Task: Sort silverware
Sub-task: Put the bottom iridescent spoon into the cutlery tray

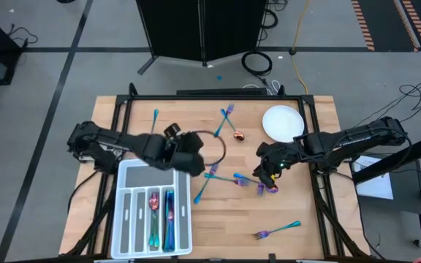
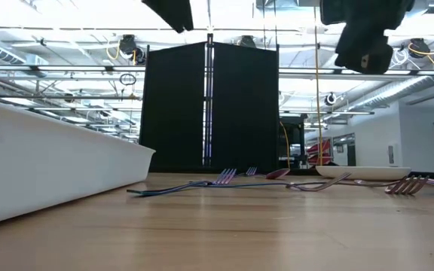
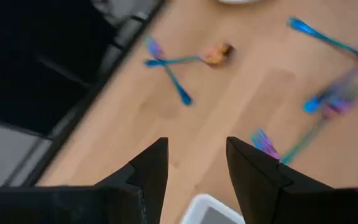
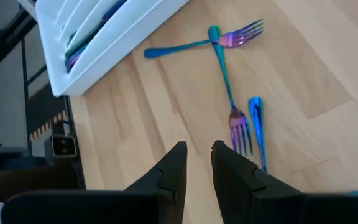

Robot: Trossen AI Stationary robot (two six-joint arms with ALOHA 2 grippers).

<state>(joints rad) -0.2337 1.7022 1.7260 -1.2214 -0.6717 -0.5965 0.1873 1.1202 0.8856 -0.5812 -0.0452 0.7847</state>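
Note:
Iridescent silverware lies scattered on the wooden table: two crossed forks point(image 4: 217, 38), a fork beside a blue piece point(image 4: 246, 127), a crossed pair point(image 3: 166, 62) by a coppery spoon point(image 3: 218, 53), and a lone fork point(image 1: 276, 230) near the front. More pieces lie in the white tray point(image 1: 126, 219). My left gripper point(image 3: 197, 168) hovers open above the tray's far right corner point(image 3: 207, 208), with nothing between its fingers. My right gripper point(image 4: 199, 163) hangs over the table's middle right, pointing toward the tray. Its fingers are a narrow gap apart with nothing between them.
A round white plate point(image 1: 282, 123) sits at the far right of the table. A single fork point(image 1: 156, 120) lies at the far left. Bare wood shows between the tray and the front fork. A black cabinet point(image 2: 209, 105) stands beyond the far edge.

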